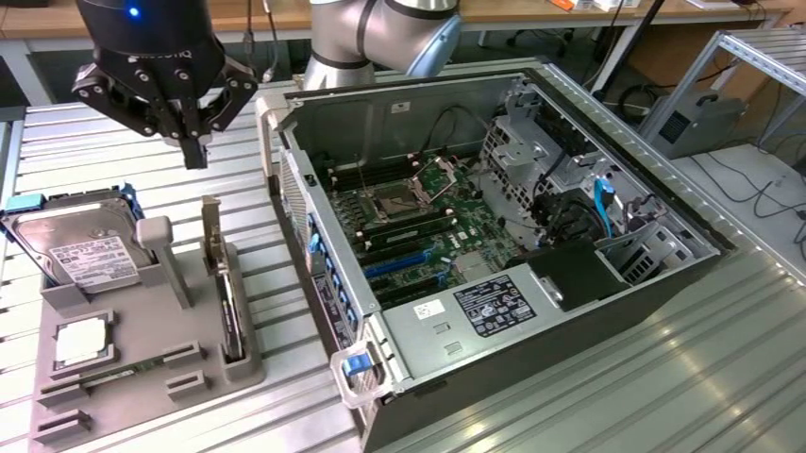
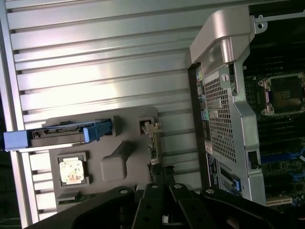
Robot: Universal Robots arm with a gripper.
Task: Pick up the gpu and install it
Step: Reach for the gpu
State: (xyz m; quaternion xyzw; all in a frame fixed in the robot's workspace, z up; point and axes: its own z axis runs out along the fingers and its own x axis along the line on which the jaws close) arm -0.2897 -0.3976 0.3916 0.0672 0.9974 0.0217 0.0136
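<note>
arm (image 1: 377,38): silver-grey tube, pale blue-grey joint cap | gripper (image 1: 193,157): matte black, bar-linkage fingers (image 1: 193,142), round pivot screws (image 2: 153,187) | blue light (image 1: 134,12): small dot (lit) on the black wrist housing (image 1: 151,33) | lettering (image 1: 160,55): faint, pale, runs across that housing

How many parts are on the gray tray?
4: hard drive at the far end, processor in front of it, memory stick nearest the camera, gpu upright toward the computer. None looks hidden.

Silver hard drive (image 1: 75,247) (white label facing sideways) sat tilted on gray holder tray (image 1: 139,328); CPU chip (image 1: 78,342) lay flat beside it; ribbed metal bench (image 1: 655,377) beneath.
</note>
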